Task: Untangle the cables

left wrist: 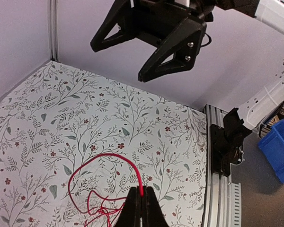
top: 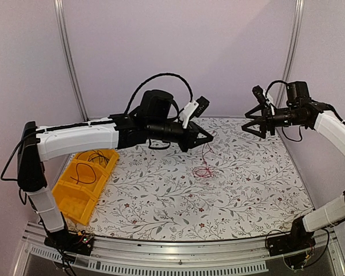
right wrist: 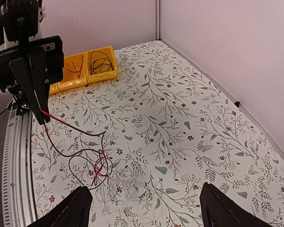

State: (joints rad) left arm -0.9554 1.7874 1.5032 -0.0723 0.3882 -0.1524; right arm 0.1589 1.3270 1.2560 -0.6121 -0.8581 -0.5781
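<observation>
— Closest of all is my left gripper (left wrist: 141, 193). Its two black fingers are pressed together with hardly a gap, pinching the end of a red cable (left wrist: 104, 158).

— Where does that cable run?

— From the pinch it arcs out in a loop and hangs down above the flowered table cloth (top: 247, 184). It ends there in a small tangle (top: 203, 171) over the middle of the table, just below my raised left gripper. From my right wrist, the tangle (right wrist: 98, 168) shows as thin loops crossing one another. Some strands look darker than red, but I cannot tell whether they are a separate black wire.

— And your other hand?

— My right gripper (top: 254, 127) hangs in the air toward the far right of the table, facing the left one. Its jaws are spread wide and nothing lies between them. It is well apart from the tangle and touches no cable.

— Are there more cables anywhere?

— Yes. A yellow bin (top: 57, 190) sits at the left edge of the table, toward the near side. Thin black cables (top: 95, 157) lie coiled in its far compartment, and another thin dark wire lies in the compartment beside it. All of these are well apart from the red tangle.

— Anything else around?

— My left wrist camera catches a blue bin (left wrist: 279, 151) off beyond the table's right edge.
</observation>
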